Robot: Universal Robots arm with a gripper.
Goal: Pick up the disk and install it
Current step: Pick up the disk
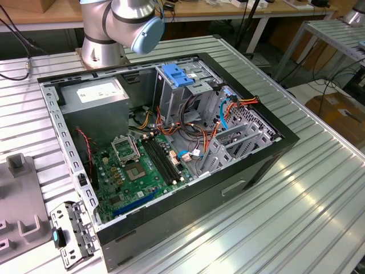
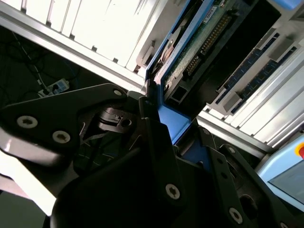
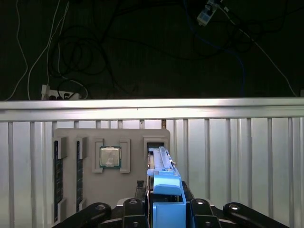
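Observation:
The disk [image 3: 164, 183] stands on edge between my black fingers [image 3: 135, 206] in the first wrist view, its blue plastic rail facing the camera. It is held in the air above a grey holder tray [image 3: 66, 135] on the ribbed metal table. In the second wrist view the disk [image 2: 199, 45] shows its green circuit board and the blue rail. My gripper [image 2: 173, 130] is shut on the disk, one finger on each side of it. In the exterior view the arm's base [image 1: 114, 28] stands behind the open computer case [image 1: 274, 154].
The case holds a green motherboard [image 1: 137, 171], a grey power-supply box [image 1: 97, 94] and a drive cage with a light-blue latch [image 1: 177, 74]. The holder tray carries a processor chip [image 3: 110, 156] and memory sticks [image 3: 57, 180]. A metal bracket [image 1: 71, 234] lies beside the case.

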